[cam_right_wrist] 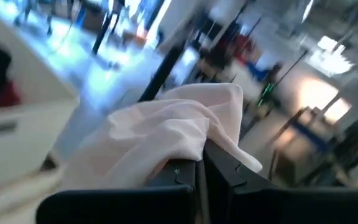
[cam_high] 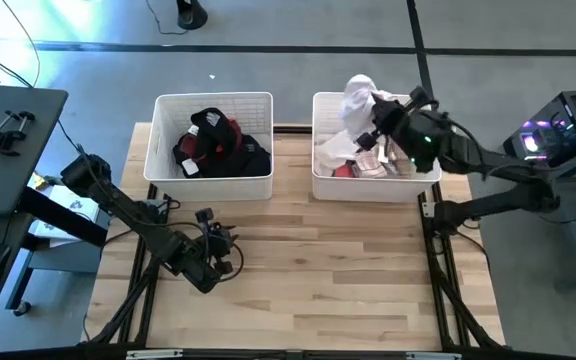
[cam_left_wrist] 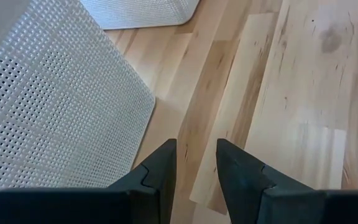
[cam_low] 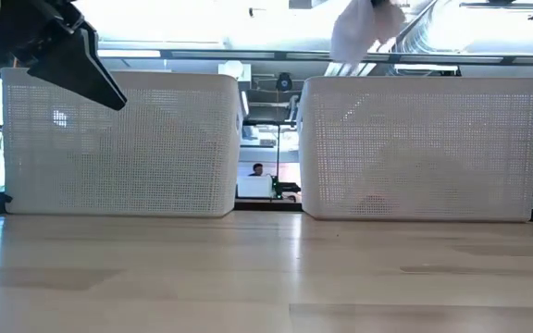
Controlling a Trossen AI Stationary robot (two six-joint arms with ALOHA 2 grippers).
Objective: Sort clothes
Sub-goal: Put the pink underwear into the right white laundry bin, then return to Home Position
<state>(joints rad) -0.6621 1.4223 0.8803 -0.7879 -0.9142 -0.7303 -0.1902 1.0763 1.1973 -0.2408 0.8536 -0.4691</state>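
Observation:
My right gripper [cam_high: 373, 120] is up over the right white bin [cam_high: 320, 175], shut on a white garment [cam_high: 358, 95]. That garment shows above this bin's rim in the low view [cam_low: 364, 32]. Light clothes [cam_high: 363, 160] lie in this bin. Black and maroon clothes [cam_high: 218, 145] lie in the left white bin [cam_high: 208, 185]. In front of the left bin, above the wooden table, my left gripper [cam_left_wrist: 194, 162] is open with nothing between its fingers. My right gripper pinches a bunched fold of the white garment [cam_right_wrist: 194, 146] between its two shut fingers. The fingers come about level from the table's right side. The cloth lies slack over the fingertips and hangs clear above the right bin.
The two bins stand side by side along the table's far edge with a narrow gap between them. The left bin's perforated wall [cam_left_wrist: 61, 106] is close beside my left gripper. Bare wooden tabletop [cam_high: 318, 270] lies in front of both bins.

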